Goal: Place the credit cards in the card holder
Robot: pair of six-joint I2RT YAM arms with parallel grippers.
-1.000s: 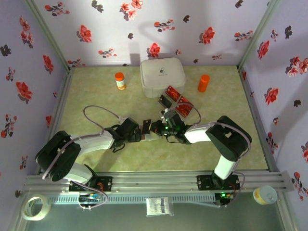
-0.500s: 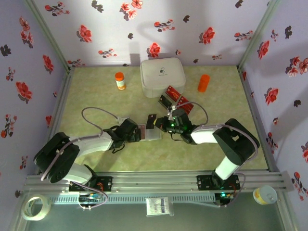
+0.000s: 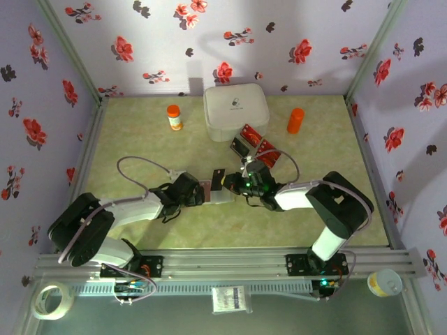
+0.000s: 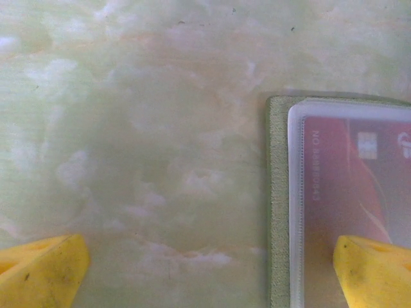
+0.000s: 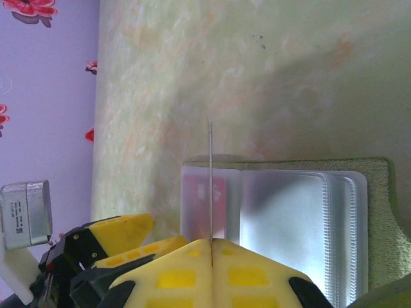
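Yellow pads of the right gripper (image 5: 212, 242) meet on the near edge of a dark credit card (image 5: 210, 173). The card stands upright and edge-on to the wrist camera, its free edge pointing away from the jaws. This pinch by one long edge leaves most of the card free, which suits sliding it into a sleeve.

Directly under the card lies the card holder (image 5: 379, 192), opened flat, with its clear sleeves (image 5: 295, 224) facing up. The card's free edge hangs over the seam between two pages, apart from the plastic as far as can be told. A red card (image 5: 216, 192) already sits in the page on the far side of the held card.

Just beyond that page is the left gripper (image 4: 205, 276), its jaws spread as wide as they go. One of its fingers (image 4: 372, 273) appears to bear on the sleeve edge and the other stands over bare table (image 4: 160, 160). The likely purpose is to pin the holder against sliding.

Farther out from the right gripper, three loose cards (image 3: 250, 132) lie on the table. They wait between the gripper and a white box (image 3: 236, 108), so insertion is judged partly done.
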